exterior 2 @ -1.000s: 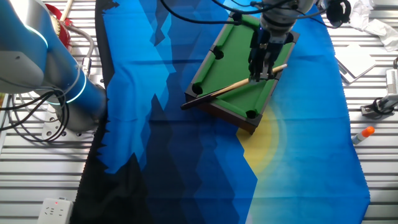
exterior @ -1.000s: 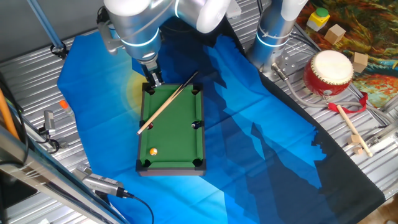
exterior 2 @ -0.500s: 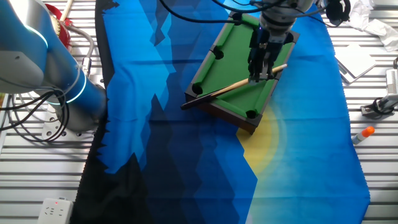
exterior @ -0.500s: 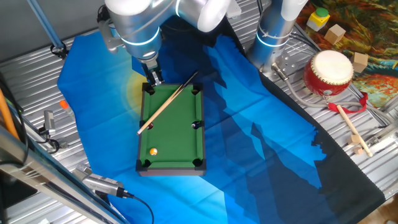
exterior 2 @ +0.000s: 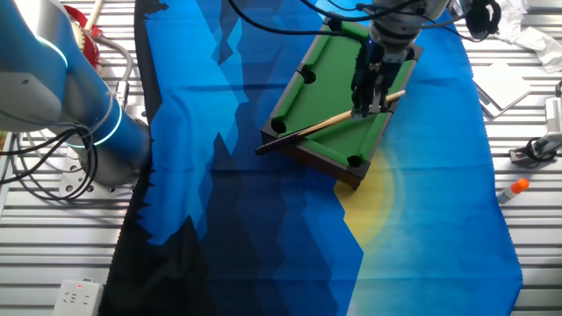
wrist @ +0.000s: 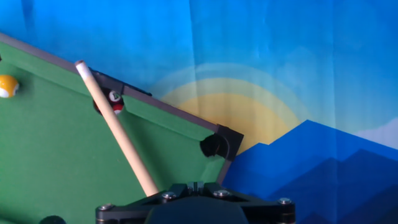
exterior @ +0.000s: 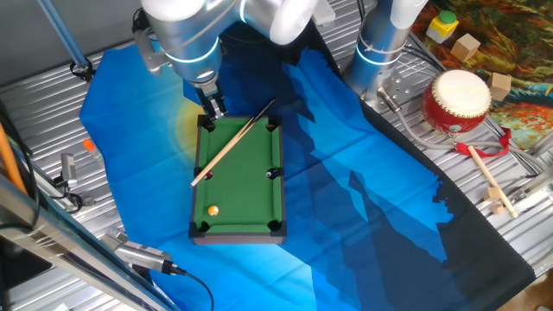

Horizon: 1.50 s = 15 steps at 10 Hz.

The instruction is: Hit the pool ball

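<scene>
The pool ball is a tiny orange ball on the green felt of the miniature pool table, near its front left corner. It shows at the left edge of the hand view. A wooden cue lies slantwise across the table, its tip over the left rail. My gripper hovers over the far left corner, its jaws together and nothing seen between them. In the other fixed view the gripper overlaps the cue. In the hand view the cue passes left of the gripper.
A small red-and-white ball sits in the side pocket. A blue cloth covers the table. A red drum, a drumstick and wooden blocks lie at the right. A second arm's base stands behind.
</scene>
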Tool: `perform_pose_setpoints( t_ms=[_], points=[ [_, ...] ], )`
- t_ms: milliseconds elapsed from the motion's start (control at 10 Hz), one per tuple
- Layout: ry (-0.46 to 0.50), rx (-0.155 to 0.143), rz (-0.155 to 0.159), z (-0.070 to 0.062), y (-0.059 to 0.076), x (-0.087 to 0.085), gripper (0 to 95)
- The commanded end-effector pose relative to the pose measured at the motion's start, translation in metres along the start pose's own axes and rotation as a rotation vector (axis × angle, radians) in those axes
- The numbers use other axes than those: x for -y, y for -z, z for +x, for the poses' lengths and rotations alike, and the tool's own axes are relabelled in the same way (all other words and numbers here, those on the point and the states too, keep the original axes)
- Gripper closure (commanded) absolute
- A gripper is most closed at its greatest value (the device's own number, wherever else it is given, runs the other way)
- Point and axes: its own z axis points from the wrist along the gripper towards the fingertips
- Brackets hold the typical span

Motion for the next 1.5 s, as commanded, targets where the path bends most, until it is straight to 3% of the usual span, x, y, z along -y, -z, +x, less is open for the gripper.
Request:
perform_pose_setpoints(
  t_ms=[100, 700, 800, 900, 1000, 1400, 1500],
  points=[
    [-0.015, 0.001, 0.003, -0.001, -0.009, -0.003, 95.0],
    [-0.097, 0.011, -0.007, -0.011, -0.04, -0.027, 95.0],
    [-0.139, 0.028, -0.106, -0.012, -0.041, -0.03, 95.0],
    [-0.126, 0.03, -0.231, -0.012, -0.041, -0.031, 95.0],
    [-0.104, 0.024, -0.25, -0.012, -0.041, -0.031, 95.0],
    [-0.089, 0.022, -0.232, -0.012, -0.041, -0.031, 95.0],
    [-0.057, 0.017, -0.203, -0.012, -0.041, -0.031, 95.0]
  ],
)
